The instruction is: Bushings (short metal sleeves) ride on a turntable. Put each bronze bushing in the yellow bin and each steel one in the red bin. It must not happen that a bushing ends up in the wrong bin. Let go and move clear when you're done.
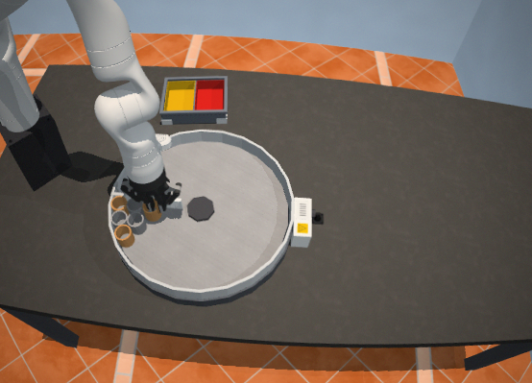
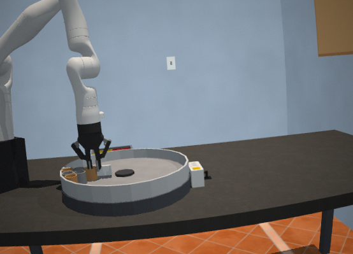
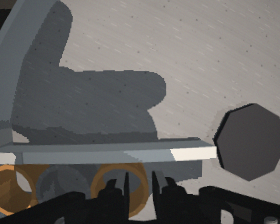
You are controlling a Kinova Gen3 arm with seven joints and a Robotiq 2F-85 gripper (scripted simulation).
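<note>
With its fingertips slightly apart, the hand (image 1: 155, 207) (image 2: 93, 167) (image 3: 140, 185) appears to straddle one wall of the upright bronze bushing (image 1: 154, 216) (image 2: 92, 174) (image 3: 97, 181), probably because a wall pinch suits the crowded space beside the pale fence (image 1: 175, 205) (image 2: 106, 170) (image 3: 91, 153). This bushing stands on the turntable (image 1: 230, 252) (image 2: 153, 167) (image 3: 216, 40), outside the yellow bin (image 1: 180, 99) and red bin (image 1: 210, 97), both visibly empty. Supporting the turntable is a dark tabletop (image 1: 384, 200) (image 2: 255, 174), above orange floor tiles (image 1: 259, 368) (image 2: 223, 237) and before a blue wall (image 1: 312, 12) (image 2: 223, 69).

Orange tiles with pale grout lines pattern the floor (image 1: 317, 363) (image 2: 204, 244); the walls (image 1: 298, 12) (image 2: 223, 84) are blue.
</note>
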